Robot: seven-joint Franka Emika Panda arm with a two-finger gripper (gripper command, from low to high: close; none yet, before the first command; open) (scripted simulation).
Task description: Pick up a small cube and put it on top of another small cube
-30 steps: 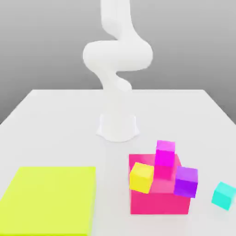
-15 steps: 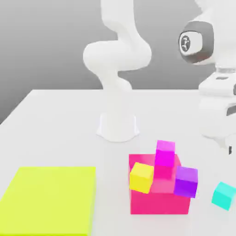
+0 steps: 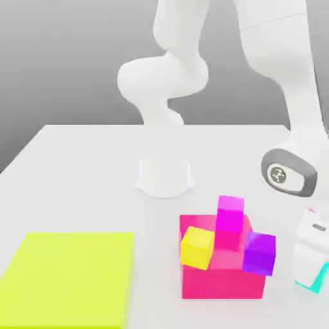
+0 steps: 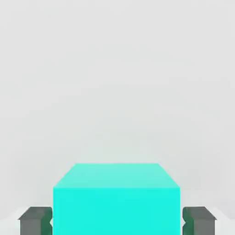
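Observation:
A small cyan cube (image 3: 320, 281) (image 4: 115, 197) rests on the white table at the exterior view's right, mostly covered by my hand. My gripper (image 3: 313, 275) (image 4: 117, 221) has come down over it and stands open. In the hand view a dark finger (image 4: 34, 220) sits on one side of the cube and the other finger (image 4: 200, 219) on the opposite side, each a slight gap away. Three more small cubes, magenta (image 3: 230, 213), yellow (image 3: 197, 247) and purple (image 3: 259, 253), sit on or against a larger pink block (image 3: 222, 277).
The pink block stands just to the exterior view's left of my hand. A flat yellow-green slab (image 3: 71, 276) lies at the front on the exterior view's left. The arm's white base (image 3: 164, 175) stands at the middle of the table (image 3: 83, 180).
The arm swung in from the exterior view's upper right and came down; the hand now sits low over the cyan cube. No cube has moved.

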